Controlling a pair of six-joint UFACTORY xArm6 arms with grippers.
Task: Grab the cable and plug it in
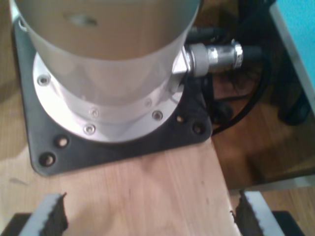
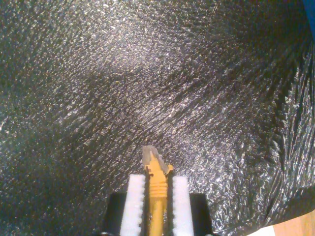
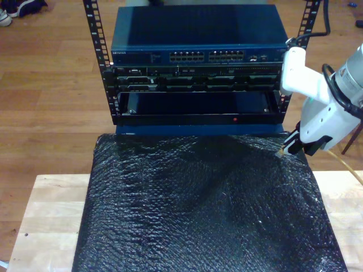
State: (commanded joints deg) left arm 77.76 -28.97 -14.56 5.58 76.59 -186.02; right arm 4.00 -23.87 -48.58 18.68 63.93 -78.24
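My second gripper [image 2: 158,181] is shut on the yellow-orange cable [image 2: 157,196], just behind its clear plug [image 2: 150,154], which sticks out past the white fingers [image 2: 136,201]. In the exterior view this gripper [image 3: 290,147] hangs just above the far corner of the black mat on the exterior view's right, in front of the rack; the plug tip [image 3: 280,153] points down toward the mat, and a stretch of cable [image 3: 351,168] trails off to that side. My first gripper [image 1: 150,216] is open over bare wooden tabletop, facing an arm's round metal base [image 1: 108,73].
A black bubble-wrap mat [image 3: 204,209] covers the wooden table [image 3: 51,215]. Behind it stands a rack with a blue network switch [image 3: 198,55] whose rows of ports face the table. A black base plate [image 1: 123,147], a metal connector [image 1: 216,56] and black cables sit by the arm base.
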